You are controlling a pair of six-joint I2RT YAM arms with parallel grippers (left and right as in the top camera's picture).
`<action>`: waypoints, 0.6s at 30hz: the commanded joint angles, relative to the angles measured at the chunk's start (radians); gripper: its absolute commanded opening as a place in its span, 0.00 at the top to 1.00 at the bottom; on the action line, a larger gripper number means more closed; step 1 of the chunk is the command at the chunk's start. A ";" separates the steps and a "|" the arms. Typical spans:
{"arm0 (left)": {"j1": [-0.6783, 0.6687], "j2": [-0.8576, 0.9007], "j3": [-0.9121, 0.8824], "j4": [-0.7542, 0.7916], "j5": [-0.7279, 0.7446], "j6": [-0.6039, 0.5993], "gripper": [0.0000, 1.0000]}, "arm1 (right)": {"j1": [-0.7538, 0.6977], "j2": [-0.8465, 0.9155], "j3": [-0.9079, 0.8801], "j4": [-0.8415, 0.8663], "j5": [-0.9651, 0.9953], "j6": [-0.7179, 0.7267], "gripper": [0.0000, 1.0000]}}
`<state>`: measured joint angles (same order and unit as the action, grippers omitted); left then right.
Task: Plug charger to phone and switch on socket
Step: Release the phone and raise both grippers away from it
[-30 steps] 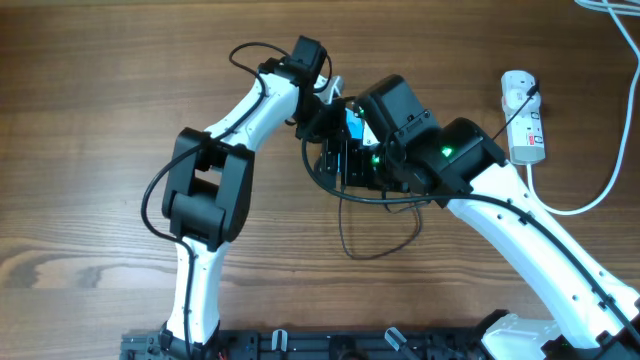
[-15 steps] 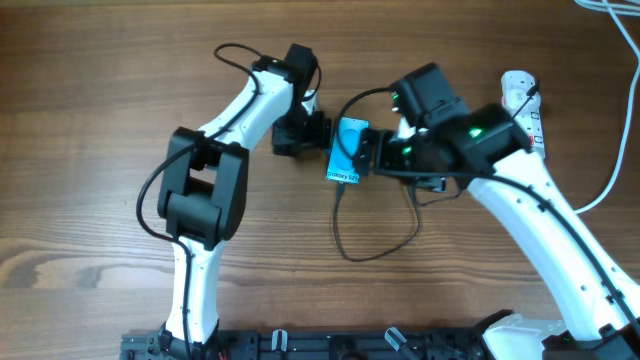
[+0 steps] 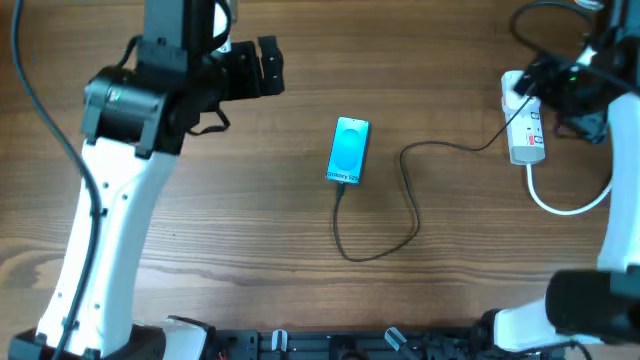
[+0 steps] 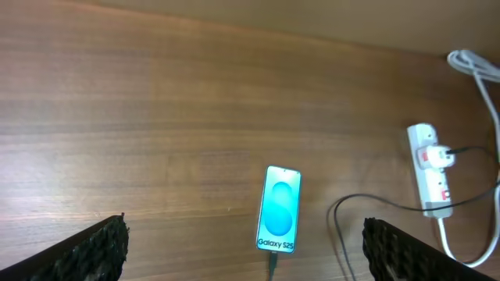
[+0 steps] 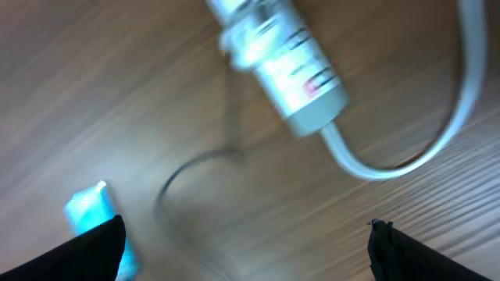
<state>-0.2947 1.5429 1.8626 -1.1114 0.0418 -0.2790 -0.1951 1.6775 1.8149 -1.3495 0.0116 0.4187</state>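
The phone [image 3: 348, 150] lies flat mid-table with its cyan screen up, and it also shows in the left wrist view [image 4: 280, 209]. The charger's thin black cable [image 3: 372, 254] enters the phone's lower end, loops across the wood and runs to the white socket [image 3: 525, 122] at the right. My left gripper [image 3: 271, 67] hangs open, high and far left of the phone; its jaws [image 4: 244, 238] hold nothing. Open and empty too, my right gripper [image 3: 561, 101] hovers over the socket [image 5: 285, 58], in a view blurred by motion.
The socket's thick white cord [image 3: 565, 205] curves off to the right, and more of it lies at the far right table edge [image 4: 476, 66]. Bare wooden tabletop [image 3: 230, 220] surrounds the phone.
Both arms have pulled away from the phone. The left gripper opened and rose to the upper left. The right arm swung right to the socket. The phone now lies uncovered with the cable in it.
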 commanded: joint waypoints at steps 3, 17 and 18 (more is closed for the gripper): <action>-0.002 -0.002 -0.009 -0.004 -0.025 0.002 0.00 | -0.119 0.069 -0.015 0.166 0.175 -0.023 0.01; -0.002 -0.002 -0.009 -0.004 -0.025 0.002 0.00 | -0.278 0.366 -0.063 0.372 0.028 -0.266 0.00; -0.002 -0.002 -0.009 -0.004 -0.025 0.002 0.00 | -0.280 0.386 -0.064 0.385 -0.004 -0.278 0.00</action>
<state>-0.2947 1.5398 1.8580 -1.1172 0.0269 -0.2790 -0.4625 2.0071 1.7576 -0.9855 0.1432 0.2314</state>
